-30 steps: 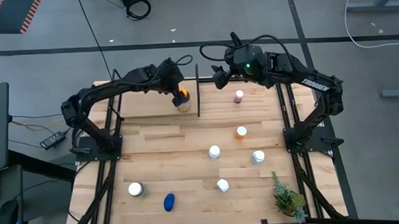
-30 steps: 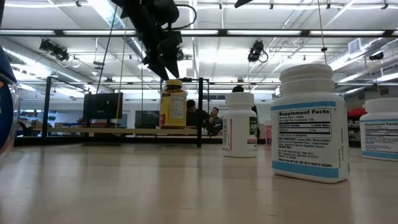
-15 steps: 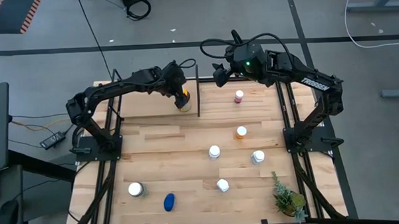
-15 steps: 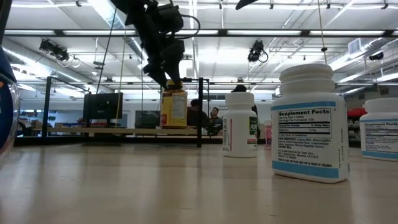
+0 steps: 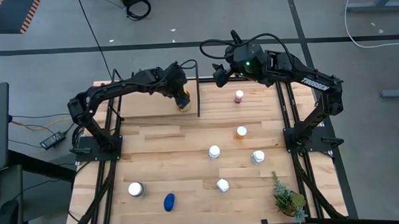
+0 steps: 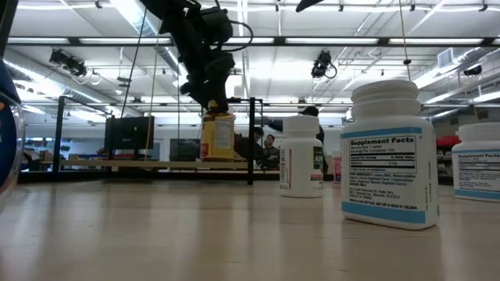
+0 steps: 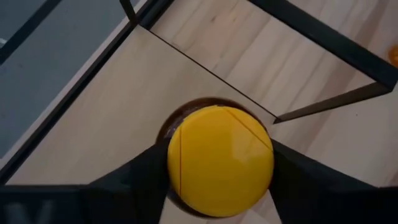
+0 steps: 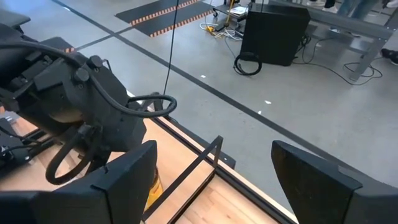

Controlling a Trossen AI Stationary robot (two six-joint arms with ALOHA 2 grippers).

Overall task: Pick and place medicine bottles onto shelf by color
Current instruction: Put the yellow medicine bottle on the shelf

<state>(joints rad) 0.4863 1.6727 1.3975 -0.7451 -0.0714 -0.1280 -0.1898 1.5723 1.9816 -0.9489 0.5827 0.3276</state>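
Amber, yellow-capped medicine bottle stands upright in the black-railed light-wood shelf at the desk's far edge, just left of the black upright divider. Left gripper sits directly above, fingers flanking the cap, contact uncertain. Right gripper, spread and empty, hovers beyond the divider.

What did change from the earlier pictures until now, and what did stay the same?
The left gripper came down over the yellow-capped amber bottle on the shelf, and its fingers narrowed to flank the cap; a firm grip is not certain. The bottle stayed in place. The right gripper stayed open above the desk's far edge. The other bottles did not move.
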